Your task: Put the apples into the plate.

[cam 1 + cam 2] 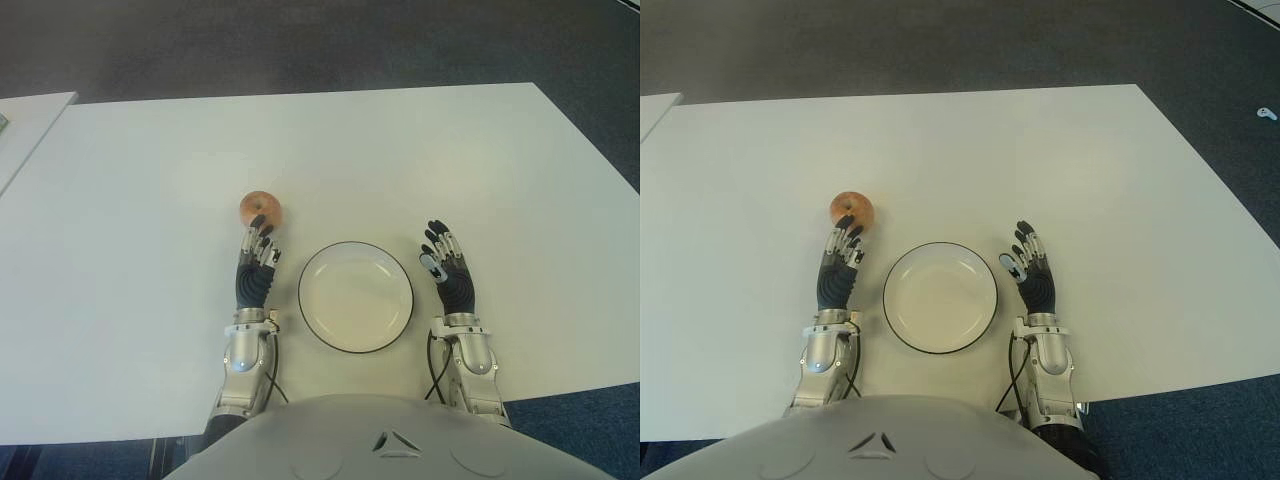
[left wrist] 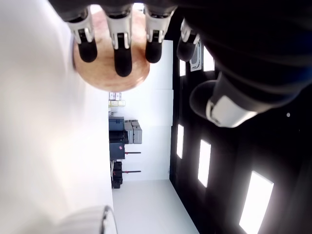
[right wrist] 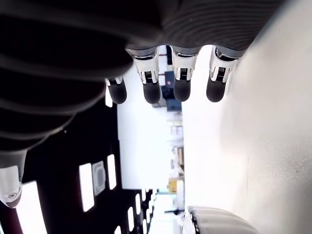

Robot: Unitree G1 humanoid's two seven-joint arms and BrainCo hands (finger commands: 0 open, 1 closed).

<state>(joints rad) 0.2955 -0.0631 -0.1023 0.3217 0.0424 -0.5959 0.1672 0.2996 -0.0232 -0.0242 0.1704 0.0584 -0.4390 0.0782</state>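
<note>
One apple (image 1: 262,208) | partly hidden behind left robot hand (image 1: 256,268) fingertips (image 2: 123,66) | plate (image 1: 355,296) bare

White table (image 1: 420,150) carries 1 apple (image 1: 262,208) and 1 white plate (image 1: 356,296) with a dark rim, nothing in it. Apple sits left of and a bit farther back than the plate, the 2 apart. A second white surface (image 1: 25,125) shows at far left.

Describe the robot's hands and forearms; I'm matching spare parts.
Both the left hand and right hand have black ribbed palms and slim segmented fingers, silver at the joints with dark rubbery fingertips. The wrists are silver-grey metal housings. A black cable loops beside the right forearm, another by the left.
</note>
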